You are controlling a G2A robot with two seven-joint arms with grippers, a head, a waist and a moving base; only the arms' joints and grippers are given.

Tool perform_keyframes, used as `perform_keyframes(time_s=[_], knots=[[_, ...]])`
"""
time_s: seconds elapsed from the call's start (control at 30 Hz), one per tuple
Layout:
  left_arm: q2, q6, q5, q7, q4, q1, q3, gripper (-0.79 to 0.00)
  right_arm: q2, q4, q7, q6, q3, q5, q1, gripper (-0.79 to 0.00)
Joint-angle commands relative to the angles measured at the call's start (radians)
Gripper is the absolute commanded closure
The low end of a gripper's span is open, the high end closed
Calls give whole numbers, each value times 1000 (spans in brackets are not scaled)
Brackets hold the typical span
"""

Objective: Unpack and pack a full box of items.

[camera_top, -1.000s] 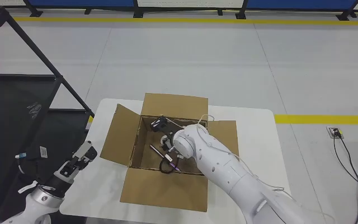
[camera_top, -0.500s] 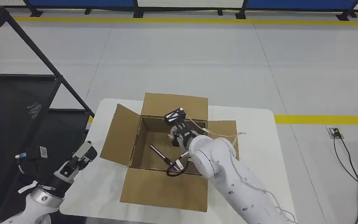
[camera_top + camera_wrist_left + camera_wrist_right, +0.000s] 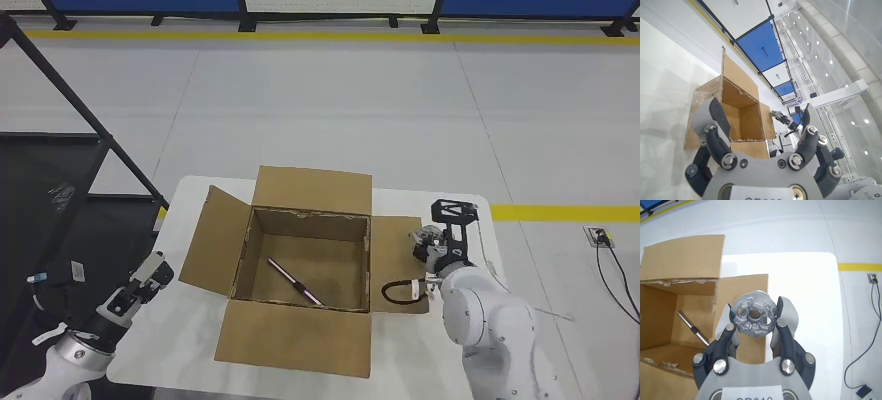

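Metal hub (image 3: 753, 317), round and grey with a centre bore and cut-out windows, sits pinched in your right gripper (image 3: 755, 308). The two fingers press on opposite sides of its rim, and its flat face is turned toward the wrist camera. From above, you see the gripper raised over the outer edge of the right flap of the cardboard box (image 3: 295, 340), just where that flap ends on the white table (image 3: 460, 212). The hub is outside the box's cavity.

The box stands open near the middle of the table with all four flaps folded outward, and the torn edges of its walls show along the top. On its floor lies a thin metal rod (image 3: 295, 281), slanted from the far left toward the near right. In the right wrist view you can make out a darker collar partway along the rod, which lies flat on the cardboard.

Your left gripper (image 3: 761, 106) has its fingers spread wide. In the top view it sits at the table's left edge, well apart from the box's left flap, and its wrist camera looks across the tabletop at the open box.

On the floor to the right, a yellow line (image 3: 565, 213) runs up to the table. A socket (image 3: 598, 236) with a black cable lies just beside it.
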Motion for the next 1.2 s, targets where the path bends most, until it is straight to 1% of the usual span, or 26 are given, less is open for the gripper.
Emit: perform_keyframes(time_s=[0.0, 0.1, 0.13, 0.17, 0.27, 0.43, 0.57, 0.7, 0.73, 0.77, 0.83, 0.87, 0.9, 0.93, 1.03, 1.07, 1.17], knots=[[0, 0, 0, 0, 0, 0, 0, -785, 3, 33, -7, 9, 49, 20, -9, 0], [0, 0, 0, 0, 0, 0, 0, -785, 8, 119, 2, 19, 105, 24, 0, 0], [0, 0, 0, 0, 0, 0, 0, -785, 10, 159, 17, 25, 115, 1, 15, 0], [0, 0, 0, 0, 0, 0, 0, -785, 11, 192, 30, 8, 122, 15, 32, 0], [0, 0, 0, 0, 0, 0, 0, -785, 15, 322, 62, 4, 146, 3, 88, 0], [0, 0, 0, 0, 0, 0, 0, -785, 21, 501, 69, -7, 166, -3, 168, 0], [0, 0, 0, 0, 0, 0, 0, -785, 23, 579, 57, -27, 175, 16, 203, 0], [0, 0, 0, 0, 0, 0, 0, -785, 26, 625, 37, -44, 188, 38, 216, 0], [0, 0, 0, 0, 0, 0, 0, -785, 27, 633, 32, -46, 190, 44, 217, -68], [0, 0, 0, 0, 0, 0, 0, -785, 28, 638, 28, -48, 192, 48, 219, -163], [0, 0, 0, 0, 0, 0, 0, -785, 29, 646, 23, -50, 193, 52, 220, -320], [0, 0, 0, 0, 0, 0, 0, -785, 29, 648, 21, -49, 193, 54, 221, -348], [0, 0, 0, 0, 0, 0, 0, -785, 30, 650, 21, -49, 193, 56, 221, -443], [0, 0, 0, 0, 0, 0, 0, -785, 30, 651, 21, -49, 192, 58, 222, -591], [0, 0, 0, 0, 0, 0, 0, -785, 32, 651, 17, -45, 192, 59, 222, -767], [0, 0, 0, 0, 0, 0, 0, -785, 32, 646, 16, -42, 194, 58, 221, -785], [0, 0, 0, 0, 0, 0, 0, -785, 35, 617, 15, -32, 200, 58, 213, -785]])
